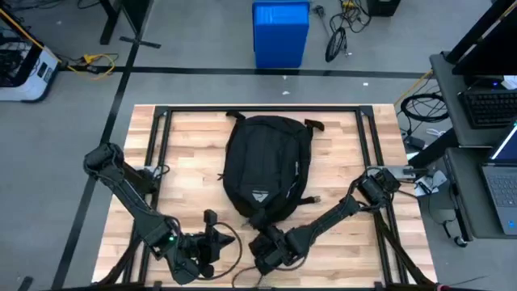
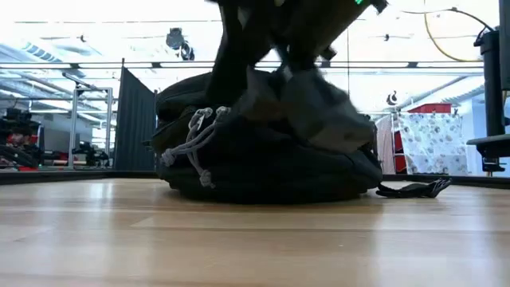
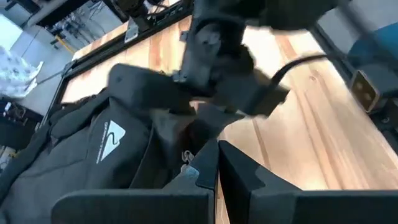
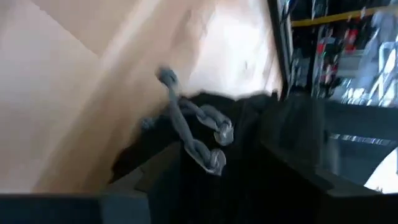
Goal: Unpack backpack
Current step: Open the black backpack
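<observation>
Backpack, large black fabric, rounded (image 1: 264, 166) mid-table, seemingly zipped | nothing unpacked yet | right gripper (image 1: 263, 252) at its near end, left gripper (image 1: 212, 242) beside; fingers' state unreadable on both

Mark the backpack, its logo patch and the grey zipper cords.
backpack (image 1: 266, 158), high view, middle of its front panel.
logo patch (image 1: 260, 196), high view, white triangle.
zipper cords (image 2: 194, 137), low view, grey cord loop.

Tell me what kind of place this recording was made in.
Probably a robotics lab or workshop. The wooden table holding the backpack stands on a grey floor strewn with cables, a desk with a laptop and keyboard sits beside it, and the low view shows ceiling rails and partitions behind.
</observation>
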Action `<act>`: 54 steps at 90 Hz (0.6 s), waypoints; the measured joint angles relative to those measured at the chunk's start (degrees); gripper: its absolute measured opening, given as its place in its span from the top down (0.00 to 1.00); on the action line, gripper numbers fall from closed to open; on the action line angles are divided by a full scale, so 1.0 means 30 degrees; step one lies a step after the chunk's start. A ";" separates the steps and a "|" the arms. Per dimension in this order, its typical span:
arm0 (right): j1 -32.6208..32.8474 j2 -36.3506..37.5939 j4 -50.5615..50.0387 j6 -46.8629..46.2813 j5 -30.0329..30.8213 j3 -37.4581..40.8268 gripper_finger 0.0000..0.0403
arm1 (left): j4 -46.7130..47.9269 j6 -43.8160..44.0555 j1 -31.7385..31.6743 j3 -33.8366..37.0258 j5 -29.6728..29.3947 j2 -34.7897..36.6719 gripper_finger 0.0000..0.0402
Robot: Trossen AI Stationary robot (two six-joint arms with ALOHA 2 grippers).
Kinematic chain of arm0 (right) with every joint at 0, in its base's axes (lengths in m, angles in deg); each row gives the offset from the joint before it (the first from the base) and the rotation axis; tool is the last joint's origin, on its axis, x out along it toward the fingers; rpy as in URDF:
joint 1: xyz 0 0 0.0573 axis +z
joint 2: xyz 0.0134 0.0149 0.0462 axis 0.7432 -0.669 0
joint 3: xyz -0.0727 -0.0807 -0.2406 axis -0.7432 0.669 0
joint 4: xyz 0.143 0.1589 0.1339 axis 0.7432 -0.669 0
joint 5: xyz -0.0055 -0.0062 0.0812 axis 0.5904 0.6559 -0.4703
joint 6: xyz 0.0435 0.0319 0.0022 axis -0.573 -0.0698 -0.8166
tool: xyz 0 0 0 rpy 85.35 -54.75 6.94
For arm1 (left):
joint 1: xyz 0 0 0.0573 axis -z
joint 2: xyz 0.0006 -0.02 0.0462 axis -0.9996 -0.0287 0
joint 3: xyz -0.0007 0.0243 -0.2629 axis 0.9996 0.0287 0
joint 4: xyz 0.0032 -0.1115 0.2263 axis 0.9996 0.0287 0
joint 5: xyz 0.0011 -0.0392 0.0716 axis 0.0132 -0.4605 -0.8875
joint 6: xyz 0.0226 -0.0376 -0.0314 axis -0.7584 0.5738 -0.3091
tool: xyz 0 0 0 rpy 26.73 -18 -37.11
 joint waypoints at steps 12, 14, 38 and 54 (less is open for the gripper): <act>-0.0827 0.0000 -0.0697 -0.1687 -0.1223 -0.0007 0.53 | 0.0001 -0.0028 -0.0329 0.0000 0.0004 -0.0556 1.00; -0.1020 0.0000 -0.0714 -0.2094 -0.1505 -0.0005 0.53 | 0.0013 -0.0062 -0.0361 0.0000 0.0007 -0.0655 1.00; -0.2028 0.0015 -0.1459 -0.4539 -0.2921 -0.0015 0.85 | 0.0085 -0.0102 -0.0695 0.0000 0.0068 -0.1298 1.00; -0.1885 0.0026 -0.2301 -0.5043 -0.2960 -0.0013 0.92 | 0.0067 -0.0109 -0.0674 0.0000 0.0095 -0.1298 1.00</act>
